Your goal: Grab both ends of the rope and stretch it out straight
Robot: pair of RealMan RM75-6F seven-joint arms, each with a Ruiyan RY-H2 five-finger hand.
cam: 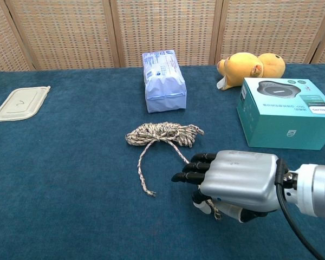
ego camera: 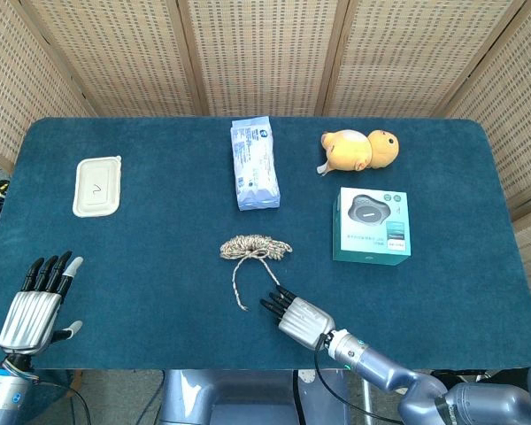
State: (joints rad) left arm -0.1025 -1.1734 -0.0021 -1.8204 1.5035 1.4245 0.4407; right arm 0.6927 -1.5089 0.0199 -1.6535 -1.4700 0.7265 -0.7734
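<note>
The dark blue carpeted table (ego camera: 159, 257) fills most of both views, backed by woven wicker screen panels (ego camera: 257, 53). At about 3 o'clock from the table's middle sits the teal cardboard box with a grey device printed on it (ego camera: 373, 225), and at 1 o'clock lies the yellow plush toy (ego camera: 360, 150). The pale blue plastic packet (ego camera: 254, 163) lies at 12 o'clock, the cream lidded food tray (ego camera: 98, 185) at 10 o'clock. The silver right hand (cam: 235, 179) lies low at 6 o'clock, palm down, dark fingers (cam: 197, 167) stretched forward and slightly apart over one loose tail of the rope; whether it grips the strand beneath it cannot be told. The silver left hand (ego camera: 37, 303) sits at 8 o'clock, fingers spread, holding nothing. The speckled beige braided rope (cam: 161, 134) lies near the table's middle in a coiled bunch, two tails trailing toward 6 o'clock.
</note>
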